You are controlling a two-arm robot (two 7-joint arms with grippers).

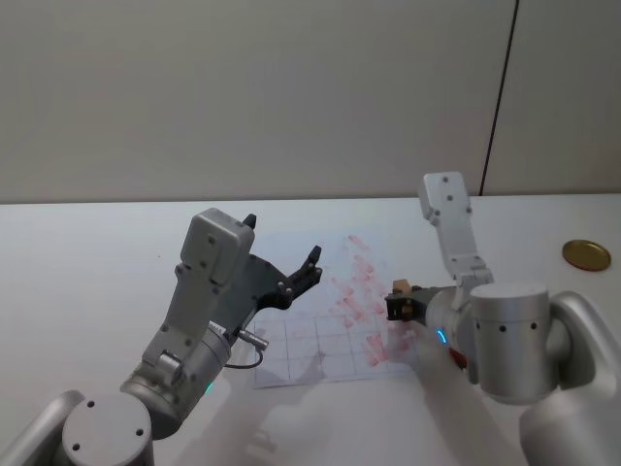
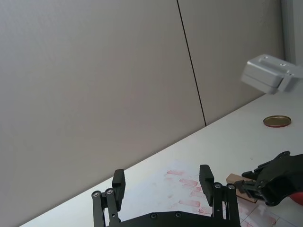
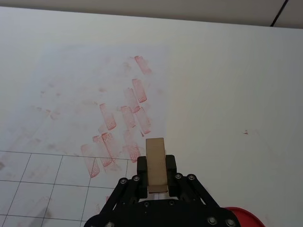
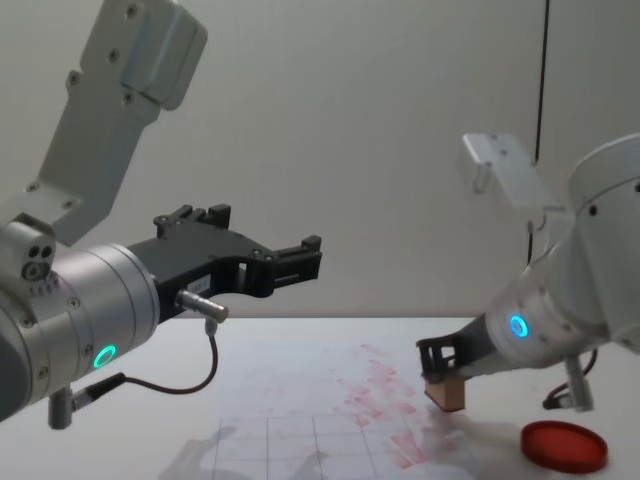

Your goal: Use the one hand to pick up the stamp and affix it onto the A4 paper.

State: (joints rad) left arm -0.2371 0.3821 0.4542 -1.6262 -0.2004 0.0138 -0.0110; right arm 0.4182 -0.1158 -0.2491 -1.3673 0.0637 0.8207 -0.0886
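I am looking at the stamp (image 3: 155,163), a small tan wooden block, rectangular, with a plain pale face that is turned up toward the right wrist camera. The right gripper (image 4: 438,360) is clamping it between its two black fingers, which are pressing on the block's long sides, so that the free end is sticking out past the fingertips. From the chest view the block is pointing down at the right-hand part of the A4 paper (image 1: 330,335), just beside the cluster of red marks; I cannot tell whether its lower face is touching the sheet. The sheet is lying flat on the white table (image 1: 78,252), showing a faint printed grid on its near part and many smudged red rectangular prints, whose writing is too blurred for me to read. The red ink pad (image 4: 563,445) is sitting on the table near the right arm, apart from the paper. A gold round lid (image 1: 586,254) is lying farther to the right. The left gripper (image 1: 281,240) is hovering above the paper's left side with its fingers spread wide, holding nothing.
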